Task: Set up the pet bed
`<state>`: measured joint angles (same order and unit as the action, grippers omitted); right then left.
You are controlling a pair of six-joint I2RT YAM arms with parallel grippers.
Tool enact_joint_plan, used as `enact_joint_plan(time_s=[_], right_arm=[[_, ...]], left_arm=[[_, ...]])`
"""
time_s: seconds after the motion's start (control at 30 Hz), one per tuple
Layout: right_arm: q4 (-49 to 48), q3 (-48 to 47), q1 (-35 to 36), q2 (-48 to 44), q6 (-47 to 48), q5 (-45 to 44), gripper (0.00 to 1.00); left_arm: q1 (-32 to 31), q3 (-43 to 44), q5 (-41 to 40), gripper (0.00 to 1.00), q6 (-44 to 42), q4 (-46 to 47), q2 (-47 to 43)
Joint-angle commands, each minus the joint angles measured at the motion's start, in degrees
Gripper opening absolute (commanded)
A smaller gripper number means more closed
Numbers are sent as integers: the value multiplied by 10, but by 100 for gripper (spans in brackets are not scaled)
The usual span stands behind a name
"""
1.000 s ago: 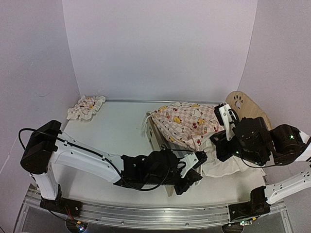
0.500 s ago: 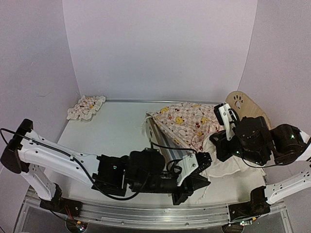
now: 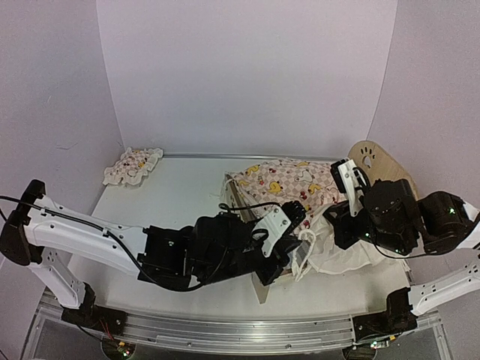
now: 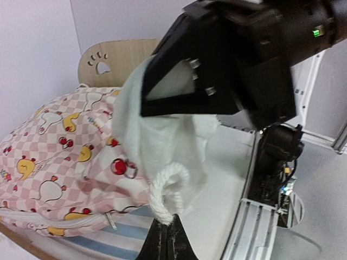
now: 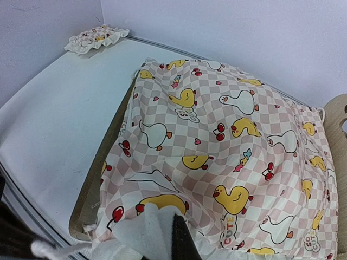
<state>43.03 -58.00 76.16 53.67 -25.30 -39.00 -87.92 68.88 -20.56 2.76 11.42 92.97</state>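
White desk (image 3: pixel 180 199) carries everything. Pet bed (image 3: pixel 382 171) sits on the R half of the desk, long side running L-R, w/ its rounded headboard (image 4: pixel 116 59) and paw cutout at the far-R end, close to the R wall. The near-L wood rail shows as a pale edge in R wrist view. The bed's blue-and-white striped base (image 4: pixel 105 241) peeks out under the fabric at the bottom of L wrist view.

Pink checkered duck-print cover (image 3: pixel 289 180) is draped over most of the bed, bunched and humped in the middle. Its white underside is turned up at the near-R corner, and more white fabric lies on the desk below the R arm.

L arm (image 3: pixel 90 236) stretches low across the desk front, wrist ending at the bed's near side. R arm (image 3: pixel 420 221) is folded over the bed's near-R corner.

R hand (image 5: pixel 176 241) is pressed together, pinching the cover's white edge. The fabric hangs from it in L wrist view.

L hand (image 4: pixel 165 241) is pressed together too, nipping a white twisted cord loop (image 4: pixel 168 184) that comes off that same white edge, just below the R hand.

Small matching ruffled pillow (image 3: pixel 133 165) lies alone at the far-L desk corner, well apart from the bed.
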Motion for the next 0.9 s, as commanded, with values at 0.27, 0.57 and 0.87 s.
enact_joint_plan(time_s=[0.27, 0.57, 0.87], right_arm=[[-29, -30, -2, 19, 6, 9, 0], [-30, -33, -2, 27, 7, 14, 0], [-31, -40, -2, 51, 6, 27, 0]], left_arm=[[63, 26, -70, 0, -46, -101, 8], [64, 25, 30, 0, -49, -160, -27], [69, 26, 8, 0, -50, -183, 0]])
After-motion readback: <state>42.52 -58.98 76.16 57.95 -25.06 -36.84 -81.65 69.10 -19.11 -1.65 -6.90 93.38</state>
